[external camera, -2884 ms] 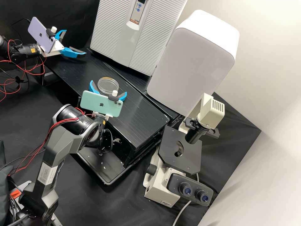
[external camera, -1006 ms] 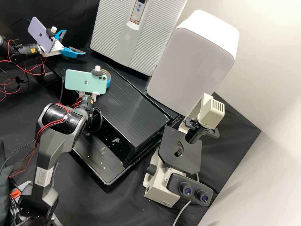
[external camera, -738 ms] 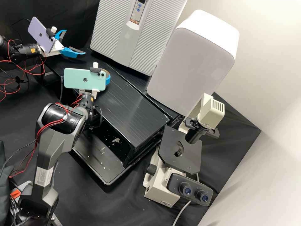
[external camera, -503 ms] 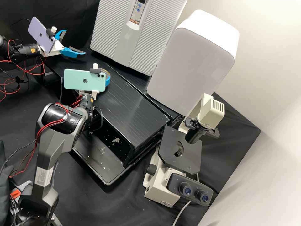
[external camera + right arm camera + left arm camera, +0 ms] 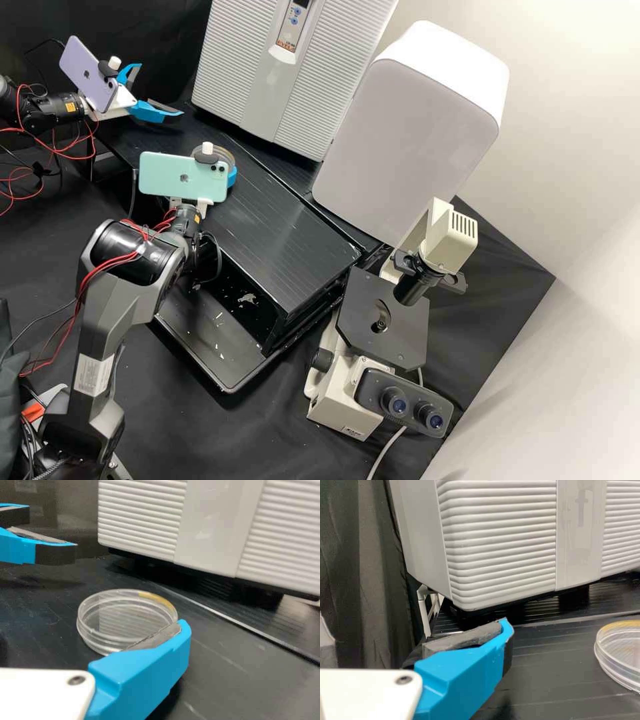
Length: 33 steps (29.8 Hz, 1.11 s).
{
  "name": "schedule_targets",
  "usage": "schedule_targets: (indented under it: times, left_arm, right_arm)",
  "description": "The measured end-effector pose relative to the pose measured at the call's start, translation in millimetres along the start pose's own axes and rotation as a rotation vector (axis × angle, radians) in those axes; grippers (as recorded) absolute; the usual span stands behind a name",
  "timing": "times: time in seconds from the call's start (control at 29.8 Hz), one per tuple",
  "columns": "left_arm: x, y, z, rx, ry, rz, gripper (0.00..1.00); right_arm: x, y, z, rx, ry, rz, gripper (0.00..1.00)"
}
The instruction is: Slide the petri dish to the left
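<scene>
- The left pincer [image 5: 160,90] hangs above the table's [image 5: 280,233] far-left end, fingers apart and holding nothing. I judge it only a bound to stop short of.
- The dish [image 5: 127,617] lies flat on the table's left part, in front of the ribbed white machine [image 5: 210,520]. It is between the two pincers and apart from the left one.
- The right pincer [image 5: 223,168] sits low at the dish's right side, fingers apart and not clamped on anything. One finger's [image 5: 150,655] grey pad touches the rim.
- To push well, set that pad low and square on the rim so it cannot ride over the dish, then move slowly and level, straight leftward.
- The dish looks light and slick, so an off-centre push would likely spin it away. Lift clear once it is placed.
</scene>
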State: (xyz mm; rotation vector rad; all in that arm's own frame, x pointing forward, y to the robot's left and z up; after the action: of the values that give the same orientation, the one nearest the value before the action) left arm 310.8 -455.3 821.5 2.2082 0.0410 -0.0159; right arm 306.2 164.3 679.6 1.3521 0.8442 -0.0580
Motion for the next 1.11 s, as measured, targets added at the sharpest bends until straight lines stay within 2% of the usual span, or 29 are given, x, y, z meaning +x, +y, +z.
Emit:
schedule_targets:
  times: [0.1, 0.17, 0.4, 0.54, 0.64, 0.74, 1.11]
  left_arm:
    - [0.0, 0.0, 0.0, 0.000, 0.000, 0.000, 1.00]
    - [0.0, 0.0, 0.0, 0.000, 0.000, 0.000, 1.00]
    - [0.0, 0.0, 0.0, 0.000, 0.000, 0.000, 1.00]
    - [0.0, 0.0, 0.0, 0.000, 0.000, 0.000, 1.00]
    - [0.0, 0.0, 0.0, 0.000, 0.000, 0.000, 1.00]
    - [0.0, 0.0, 0.0, 0.000, 0.000, 0.000, 1.00]
    - [0.0, 0.0, 0.0, 0.000, 0.000, 0.000, 1.00]
  right_arm:
    - [-2.5, 1.9, 4.9, 0.021, -0.010, 0.010, 1.00]
    - [-3.7, 2.6, 7.2, 0.025, -0.016, 0.014, 1.00]
    - [-0.5, 2.7, 15.1, 0.030, -0.029, 0.018, 1.00]
    - [7.4, 7.2, 15.2, 0.023, -0.027, 0.024, 1.00]
    - [12.0, 13.1, 13.4, 0.014, -0.036, 0.026, 1.00]
    - [17.4, 14.7, 10.1, 0.008, -0.035, 0.022, 1.00]
    - [24.9, 4.3, -7.5, -0.012, 0.002, -0.015, 1.00]
